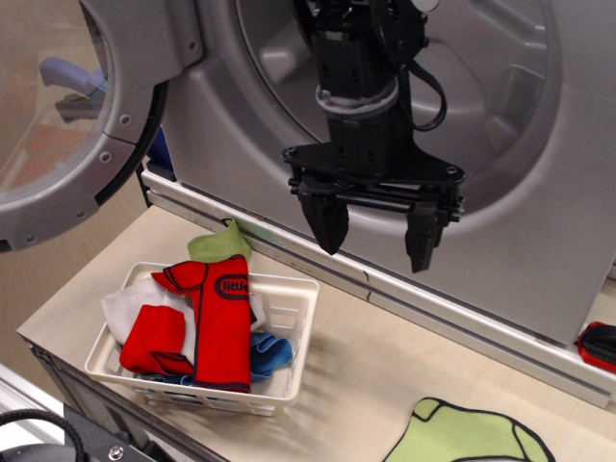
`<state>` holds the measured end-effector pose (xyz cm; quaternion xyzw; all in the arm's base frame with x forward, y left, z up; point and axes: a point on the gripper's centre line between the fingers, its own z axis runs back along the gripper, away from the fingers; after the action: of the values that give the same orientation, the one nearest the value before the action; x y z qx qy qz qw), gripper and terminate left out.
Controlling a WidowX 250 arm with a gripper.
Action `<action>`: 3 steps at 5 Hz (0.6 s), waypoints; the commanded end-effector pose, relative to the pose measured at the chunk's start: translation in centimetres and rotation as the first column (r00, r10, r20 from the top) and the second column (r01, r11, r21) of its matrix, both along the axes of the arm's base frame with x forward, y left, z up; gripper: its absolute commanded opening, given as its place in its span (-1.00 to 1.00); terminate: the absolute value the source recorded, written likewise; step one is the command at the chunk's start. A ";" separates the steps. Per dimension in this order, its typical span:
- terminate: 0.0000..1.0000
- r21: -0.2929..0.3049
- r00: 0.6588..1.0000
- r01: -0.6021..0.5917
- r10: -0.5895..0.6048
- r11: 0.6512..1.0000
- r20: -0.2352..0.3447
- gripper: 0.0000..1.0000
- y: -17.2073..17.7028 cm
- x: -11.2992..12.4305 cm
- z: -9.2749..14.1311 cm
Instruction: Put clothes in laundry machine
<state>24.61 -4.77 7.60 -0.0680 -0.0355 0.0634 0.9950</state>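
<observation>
The clothes lie in a small white plastic basket [289,318] at the front left. A red shirt [217,322] with dark trim and an oval logo is on top, over white [130,308], blue [269,354] and light green [219,244] pieces. The silver-grey laundry machine [520,192] fills the back, its drum mouth [481,77] open and its round glass-windowed door [67,125] swung out to the left. My black gripper [376,234] hangs open and empty in front of the drum mouth, above and to the right of the basket.
A light green garment with dark trim [472,438] lies on the tabletop at the front right. A red and black object [599,345] sits at the right edge. The table's front edge runs along the lower left, with dark equipment [87,445] below it.
</observation>
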 end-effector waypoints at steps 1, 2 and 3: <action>-1.00 0.000 1.000 0.000 0.000 1.000 0.000 1.00 0.0 0.0 0.0; -1.00 0.083 1.000 -0.029 0.029 0.996 0.012 1.00 2.4 -1.9 -0.3; -1.00 0.103 0.999 -0.036 0.033 0.994 0.029 1.00 4.7 -3.1 -1.1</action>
<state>20.87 -0.01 5.54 -0.0136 -0.0338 0.0786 0.9962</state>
